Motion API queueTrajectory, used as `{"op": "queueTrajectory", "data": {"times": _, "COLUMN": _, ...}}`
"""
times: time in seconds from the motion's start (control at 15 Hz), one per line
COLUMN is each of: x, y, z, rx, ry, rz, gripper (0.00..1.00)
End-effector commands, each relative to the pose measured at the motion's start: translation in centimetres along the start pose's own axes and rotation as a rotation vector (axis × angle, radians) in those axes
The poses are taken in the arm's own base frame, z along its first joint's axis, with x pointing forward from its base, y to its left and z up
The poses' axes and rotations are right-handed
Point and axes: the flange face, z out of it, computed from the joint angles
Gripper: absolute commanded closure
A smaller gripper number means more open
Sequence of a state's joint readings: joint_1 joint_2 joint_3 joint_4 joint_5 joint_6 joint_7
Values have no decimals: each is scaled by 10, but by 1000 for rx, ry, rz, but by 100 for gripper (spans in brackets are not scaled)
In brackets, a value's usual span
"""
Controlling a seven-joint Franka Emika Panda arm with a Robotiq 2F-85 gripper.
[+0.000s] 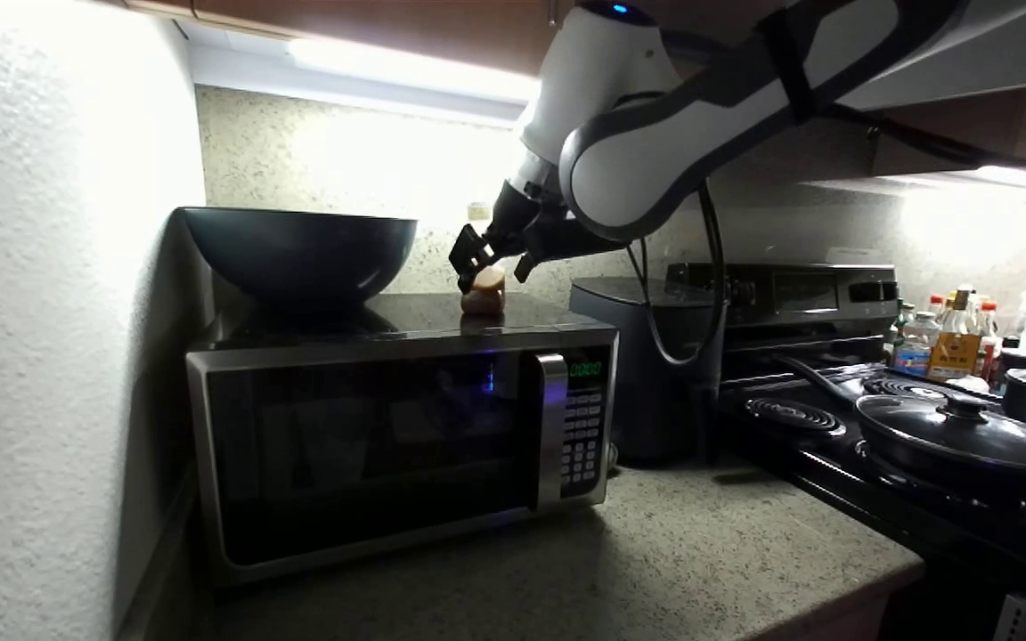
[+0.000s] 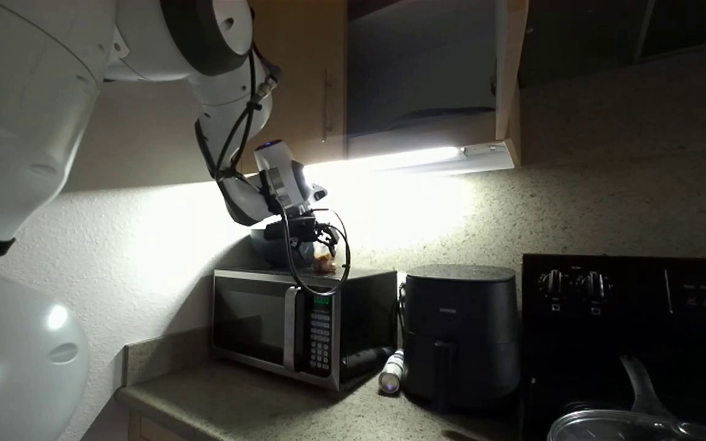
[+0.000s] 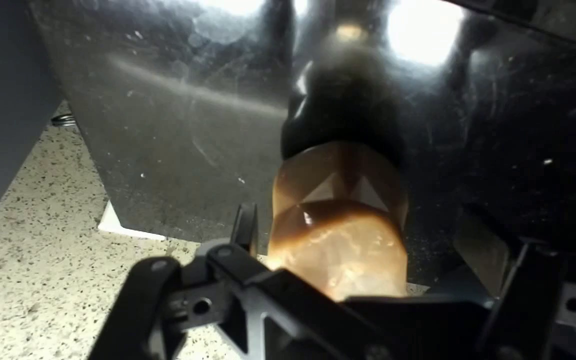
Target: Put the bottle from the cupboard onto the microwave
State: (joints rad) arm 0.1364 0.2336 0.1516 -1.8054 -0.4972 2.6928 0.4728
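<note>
The amber-brown bottle (image 1: 484, 296) stands upright on top of the microwave (image 1: 379, 463); the bottle also shows in an exterior view (image 2: 324, 264). My gripper (image 1: 493, 271) is just over the microwave top, with its fingers on either side of the bottle. In the wrist view the bottle (image 3: 338, 225) lies between the open fingers, with a gap on both sides. A pale patch shows above the fingers against the bright wall; I cannot tell if it is the bottle's cap. The cupboard (image 2: 295, 79) hangs above, with one section open and its light strip lit.
A large dark bowl (image 1: 299, 254) sits on the microwave beside the bottle. A dark air fryer (image 2: 460, 337) stands right of the microwave, with a silver can (image 2: 391, 370) lying between them. A stove with a lidded pan (image 1: 967, 436) and condiment bottles (image 1: 954, 347) are farther right.
</note>
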Motion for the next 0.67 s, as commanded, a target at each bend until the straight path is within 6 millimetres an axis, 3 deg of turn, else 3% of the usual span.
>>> {"op": "queueTrajectory", "data": {"times": 0.0, "x": -4, "y": 5, "z": -37, "rx": -6, "ry": -80, "rz": -12, "gripper": 0}}
{"op": "queueTrajectory", "data": {"times": 0.33, "x": -21, "y": 1, "z": -91, "rx": -33, "ry": -178, "rz": -8, "gripper": 0}}
{"op": "queueTrajectory", "data": {"times": 0.6, "x": -36, "y": -1, "z": -122, "rx": -50, "ry": -204, "rz": 18, "gripper": 0}}
